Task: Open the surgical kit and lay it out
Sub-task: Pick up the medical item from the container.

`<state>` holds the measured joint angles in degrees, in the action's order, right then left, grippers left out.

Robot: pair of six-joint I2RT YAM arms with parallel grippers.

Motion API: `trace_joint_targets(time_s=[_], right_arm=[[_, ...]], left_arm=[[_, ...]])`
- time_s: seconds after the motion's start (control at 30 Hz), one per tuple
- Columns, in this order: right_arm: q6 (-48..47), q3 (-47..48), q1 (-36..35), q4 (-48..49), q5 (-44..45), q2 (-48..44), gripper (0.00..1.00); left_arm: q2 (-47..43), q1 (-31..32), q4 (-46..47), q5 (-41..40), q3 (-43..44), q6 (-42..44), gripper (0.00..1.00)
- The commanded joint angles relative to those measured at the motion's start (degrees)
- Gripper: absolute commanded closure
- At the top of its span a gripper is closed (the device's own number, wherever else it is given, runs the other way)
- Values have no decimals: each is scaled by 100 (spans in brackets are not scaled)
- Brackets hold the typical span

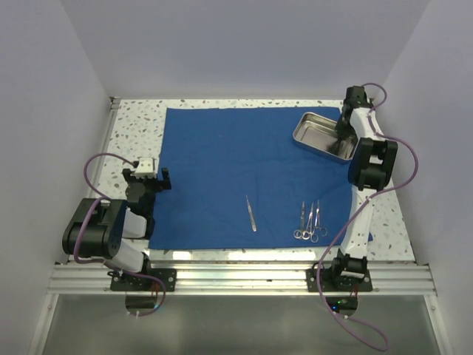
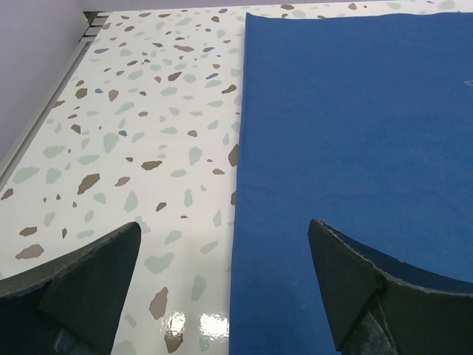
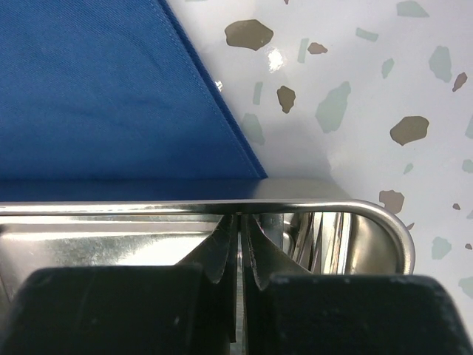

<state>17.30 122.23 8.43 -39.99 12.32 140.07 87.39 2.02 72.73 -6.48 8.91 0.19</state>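
Observation:
The royal-blue cloth (image 1: 236,170) lies spread flat on the table. It also shows in the left wrist view (image 2: 355,126) and the right wrist view (image 3: 96,89). The steel tray (image 1: 318,133) sits on the cloth's back right corner. My right gripper (image 1: 346,127) is at the tray's right end, its jaws pressed together (image 3: 240,244) at the tray's rim (image 3: 148,209). Thin tweezers (image 1: 251,213) and ring-handled forceps (image 1: 310,222) lie on the cloth near the front. My left gripper (image 1: 148,181) is open and empty (image 2: 225,251) over the cloth's left edge.
The speckled terrazzo table (image 2: 148,111) shows bare along the cloth's left side and behind the tray (image 3: 369,96). White walls close in the left, back and right. An aluminium rail (image 1: 236,277) runs along the near edge.

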Motion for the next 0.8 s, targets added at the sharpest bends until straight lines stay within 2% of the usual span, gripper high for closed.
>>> trace_joint_targets(time_s=[0.0, 0.43, 0.77], right_arm=[[-78, -156, 10, -194, 25, -270, 100], [159, 704, 1, -158, -221, -674, 100], [282, 627, -60, -202, -432, -1350, 100]], left_arm=[[-73, 26, 505, -99, 67, 52, 0], [-91, 18, 488, -90, 76, 52, 0], [-109, 18, 400, -90, 94, 52, 0]])
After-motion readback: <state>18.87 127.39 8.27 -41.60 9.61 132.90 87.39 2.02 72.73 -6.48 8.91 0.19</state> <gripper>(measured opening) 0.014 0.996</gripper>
